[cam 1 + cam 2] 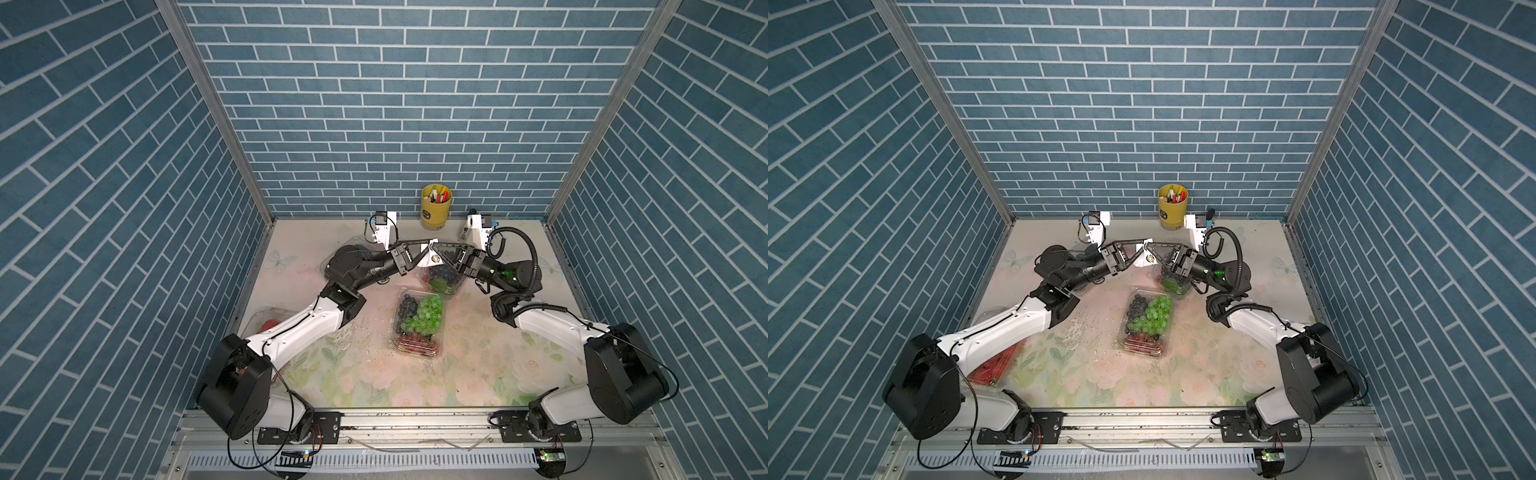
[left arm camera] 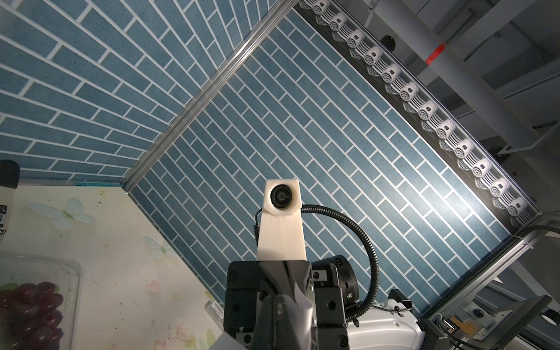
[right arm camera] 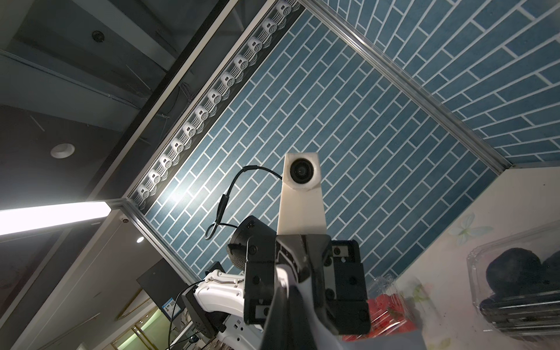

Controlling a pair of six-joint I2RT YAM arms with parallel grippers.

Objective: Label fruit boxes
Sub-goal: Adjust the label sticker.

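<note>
Three walls (image 1: pixel 374 104) with a blue brick pattern and white joints stand around the counter (image 1: pixel 478 365), joined by aluminium corner posts (image 1: pixel 224 124). The counter carries a pale print of flowers and butterflies (image 2: pixel 65 212). In the wrist views, a strip of lamps (image 2: pixel 424 112) runs along the wall top. A long ceiling light (image 3: pixel 54 216) glows outside.

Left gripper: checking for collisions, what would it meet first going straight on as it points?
Likely the right gripper, facing it tip to tip at the sheet both pinch; depth is unclear.
</note>
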